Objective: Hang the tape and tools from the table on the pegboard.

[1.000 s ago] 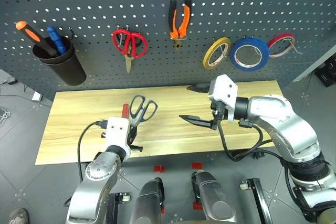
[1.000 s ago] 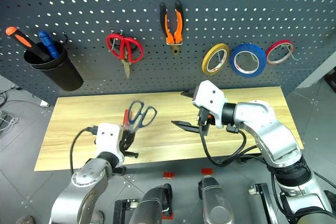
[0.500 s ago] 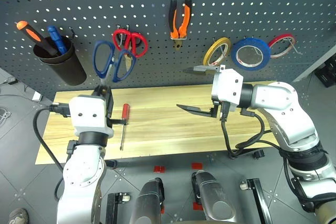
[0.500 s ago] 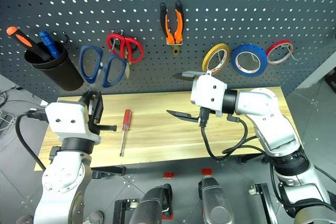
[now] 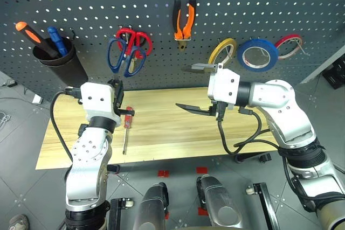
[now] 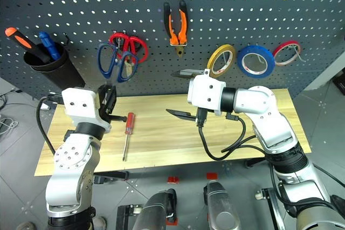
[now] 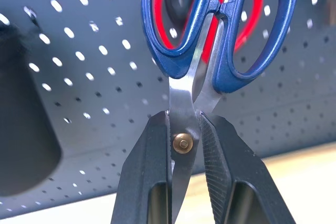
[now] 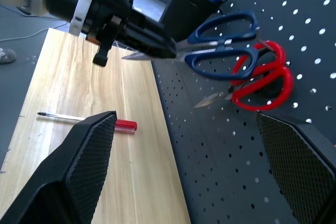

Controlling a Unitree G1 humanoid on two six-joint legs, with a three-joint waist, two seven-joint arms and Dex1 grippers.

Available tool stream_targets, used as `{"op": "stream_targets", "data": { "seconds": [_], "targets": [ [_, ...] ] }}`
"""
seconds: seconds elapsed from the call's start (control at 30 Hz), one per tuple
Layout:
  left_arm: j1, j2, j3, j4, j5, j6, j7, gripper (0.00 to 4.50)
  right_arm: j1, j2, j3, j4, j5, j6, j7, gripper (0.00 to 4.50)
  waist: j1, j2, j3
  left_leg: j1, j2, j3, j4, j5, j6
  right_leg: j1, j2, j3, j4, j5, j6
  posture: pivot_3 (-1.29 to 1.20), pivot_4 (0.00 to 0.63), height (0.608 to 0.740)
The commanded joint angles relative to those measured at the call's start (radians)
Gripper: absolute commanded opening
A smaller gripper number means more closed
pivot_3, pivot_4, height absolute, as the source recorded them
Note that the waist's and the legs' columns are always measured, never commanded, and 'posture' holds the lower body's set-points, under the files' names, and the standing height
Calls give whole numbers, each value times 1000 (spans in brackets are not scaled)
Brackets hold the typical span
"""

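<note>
Several items already hang on the pegboard (image 5: 302, 4), pliers (image 5: 184, 19) and blue tape (image 5: 259, 55) among them; left gripper (image 7: 185, 129) pinches the scissors (image 5: 125, 56) at the board; right gripper (image 5: 195, 89) spread, empty; screwdriver (image 5: 126, 126) left on the table (image 5: 167, 133).

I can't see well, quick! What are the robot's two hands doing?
Left gripper: shut on the blue scissors.
Right gripper: open, holding nothing.
</note>
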Motion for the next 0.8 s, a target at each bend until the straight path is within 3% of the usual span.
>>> {"op": "stream_targets", "data": {
  "seconds": [0.03, 0.2, 0.43, 0.8],
  "targets": [
    [-43, 14, -9, 6, 13, -70, -11, 499, -16, 16, -4, -31, 6, -14, -4, 4500, 0, 0, 0, 0, 0, 0, 1, 0, 0, 0, 0, 0, 0, 0, 0, -307, 286, 740],
    [-30, 29, -18, -28, 41, -115, -13, 499, -10, 34, -18, -49, 21, 1, -9, 4500, -2, 0, 0, -1, 0, 0, 4, 0, 0, 0, 0, 1, 0, 0, 0, -312, 288, 740],
    [157, -20, -74, -220, 98, -78, 31, 499, 4, 38, -30, -57, 26, 7, -12, 4500, -12, 0, 0, -1, 1, 1, 4, -2, 2, 0, 0, 2, 0, 0, 0, -303, 289, 740],
    [-18, -27, -70, -112, 121, -33, 42, 499, -20, 65, -19, -25, 22, -3, -9, 4500, 0, 0, 0, -1, 0, 1, 6, -2, 2, 1, 1, 1, 0, 1, 1, -299, 288, 740]
  ]
}}
